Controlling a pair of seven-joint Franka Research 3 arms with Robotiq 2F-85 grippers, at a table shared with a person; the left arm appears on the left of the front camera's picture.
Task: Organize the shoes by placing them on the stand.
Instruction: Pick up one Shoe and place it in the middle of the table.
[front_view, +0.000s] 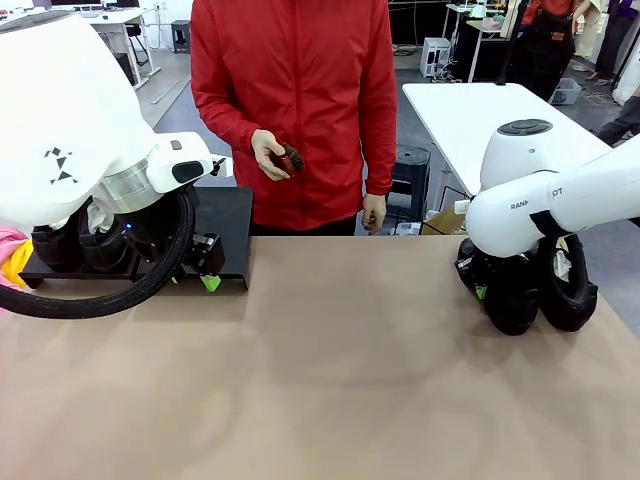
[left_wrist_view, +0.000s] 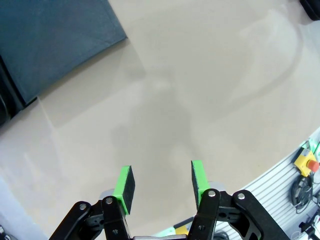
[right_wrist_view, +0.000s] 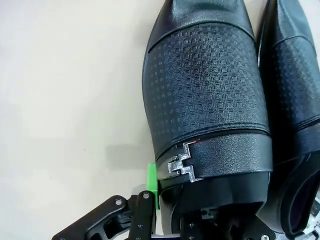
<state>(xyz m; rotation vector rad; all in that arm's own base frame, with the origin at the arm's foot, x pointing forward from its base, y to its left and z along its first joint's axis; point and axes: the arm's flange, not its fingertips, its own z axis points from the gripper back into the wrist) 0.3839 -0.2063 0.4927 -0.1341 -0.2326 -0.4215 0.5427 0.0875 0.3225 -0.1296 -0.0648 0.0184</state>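
Right wrist view: black embossed shoe (right_wrist_view: 205, 100), silver buckle (right_wrist_view: 181, 162).

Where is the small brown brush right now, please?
In the front view, the brush is in the person's hand, against the red top, just beyond the right end of the stand.

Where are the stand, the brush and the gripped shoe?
stand (front_view: 226, 214), front view, bare platform top.
brush (front_view: 290, 160), front view, its dark body.
gripped shoe (right_wrist_view: 205, 85), right wrist view, textured upper.
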